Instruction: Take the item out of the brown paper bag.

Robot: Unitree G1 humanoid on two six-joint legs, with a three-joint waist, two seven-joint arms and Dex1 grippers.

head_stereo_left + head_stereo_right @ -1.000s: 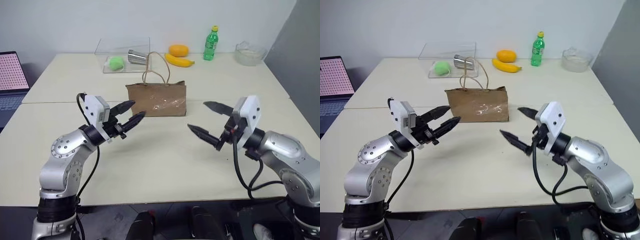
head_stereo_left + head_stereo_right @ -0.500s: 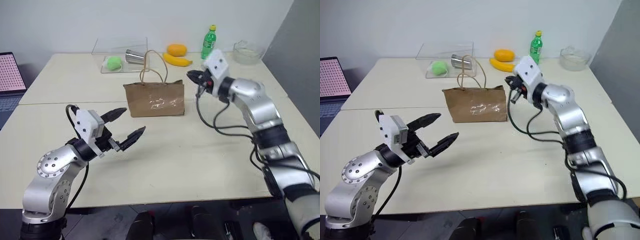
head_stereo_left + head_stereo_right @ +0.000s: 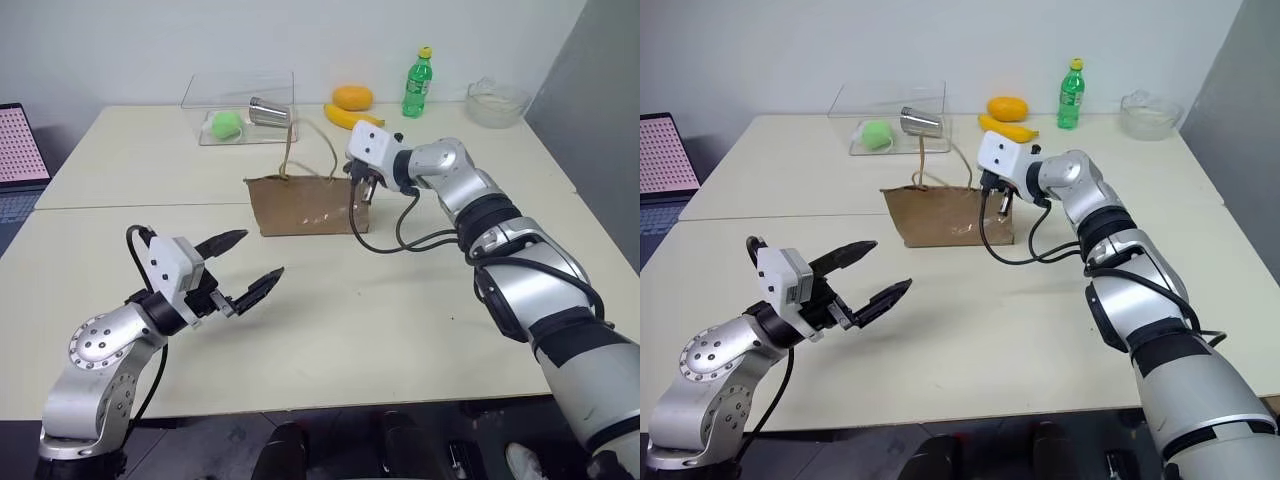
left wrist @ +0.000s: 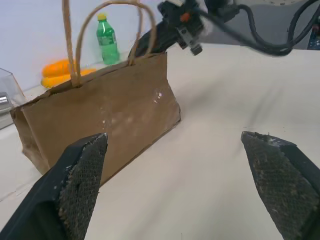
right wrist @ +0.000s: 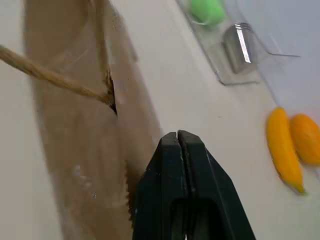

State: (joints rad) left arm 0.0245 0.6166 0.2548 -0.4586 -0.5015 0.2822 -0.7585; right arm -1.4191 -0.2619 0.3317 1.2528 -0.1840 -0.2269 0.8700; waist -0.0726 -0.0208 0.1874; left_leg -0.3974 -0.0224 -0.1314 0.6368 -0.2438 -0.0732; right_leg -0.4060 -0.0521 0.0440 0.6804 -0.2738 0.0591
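Inside of the crumpled brown kraft paper bag (image 3: 305, 205) hidden by its own walls, contents not visible, pink-screened laptop (image 3: 20, 145) cut off by the frame edge, clear glass bowl (image 3: 497, 102) too small to detail.

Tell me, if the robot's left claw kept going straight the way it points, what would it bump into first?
Probably the brown paper bag: the open left claw points across bare table toward it.

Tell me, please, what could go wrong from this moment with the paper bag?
1. The right end effector is shut at the top edge of the brown paper bag; pushing in like this may crush or tip the light bag.
2. The left end effector is open and apart from the bag, so nothing steadies it.
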